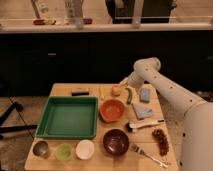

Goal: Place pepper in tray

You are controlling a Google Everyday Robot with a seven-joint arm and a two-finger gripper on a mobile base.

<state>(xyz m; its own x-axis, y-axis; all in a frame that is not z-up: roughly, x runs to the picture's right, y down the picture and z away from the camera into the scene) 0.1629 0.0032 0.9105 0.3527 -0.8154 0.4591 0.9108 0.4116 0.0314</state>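
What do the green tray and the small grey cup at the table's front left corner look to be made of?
Green tray: probably plastic, going by its uniform matte colour and moulded-looking rim. Grey cup: likely metal, given its dull silvery sheen, though that is hard to confirm. The claw hangs over the back of the table, close to the pepper.
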